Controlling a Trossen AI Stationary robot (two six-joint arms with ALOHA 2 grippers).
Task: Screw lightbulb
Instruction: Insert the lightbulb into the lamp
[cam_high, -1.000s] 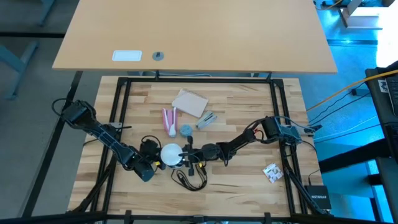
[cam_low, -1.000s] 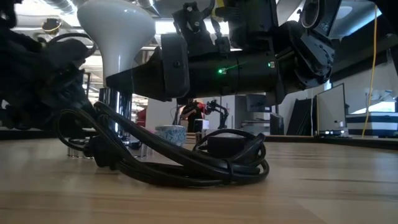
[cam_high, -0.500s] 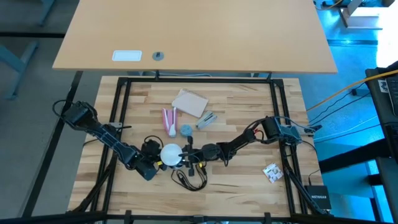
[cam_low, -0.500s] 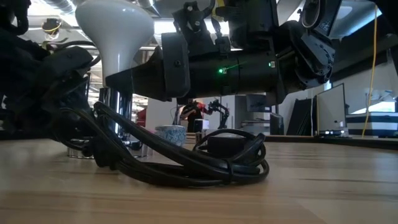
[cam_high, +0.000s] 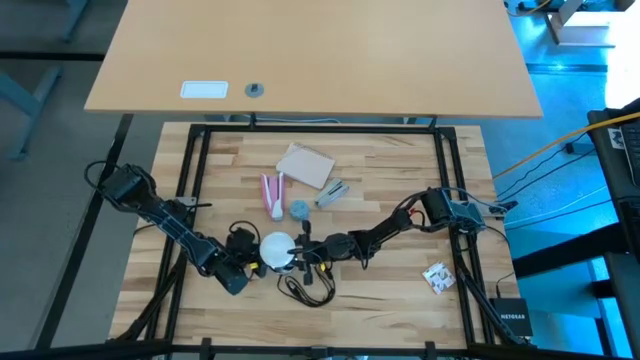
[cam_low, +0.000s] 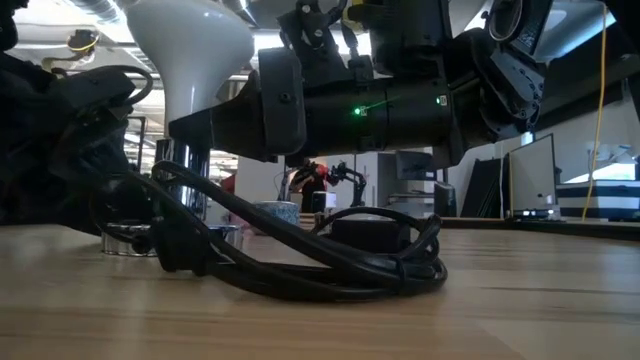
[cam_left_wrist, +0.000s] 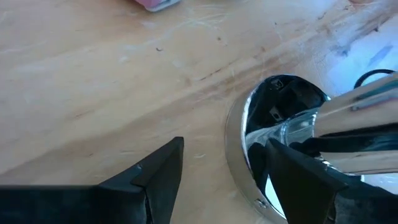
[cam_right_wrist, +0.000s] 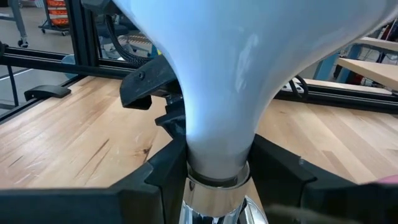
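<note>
Bulb standing upright on its fitting near the desk's middle

The right gripper (cam_right_wrist: 214, 171) is clamped on the lightbulb (cam_right_wrist: 214, 81) at its narrow neck; the left gripper (cam_left_wrist: 224, 174), fingers apart, flanks the chrome base (cam_left_wrist: 239, 146). Probably light, smooth, fragile: hold low and gently.

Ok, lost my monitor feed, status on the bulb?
Right gripper shut on lightbulb neck. Left gripper open beside the silver socket base. Black cord coiled alongside.

A tangled black cord (cam_high: 305, 287) blocks the desk (cam_high: 380, 300) just below the lightbulb (cam_high: 276, 249), while the frame's lower left and lower right stay open.
</note>
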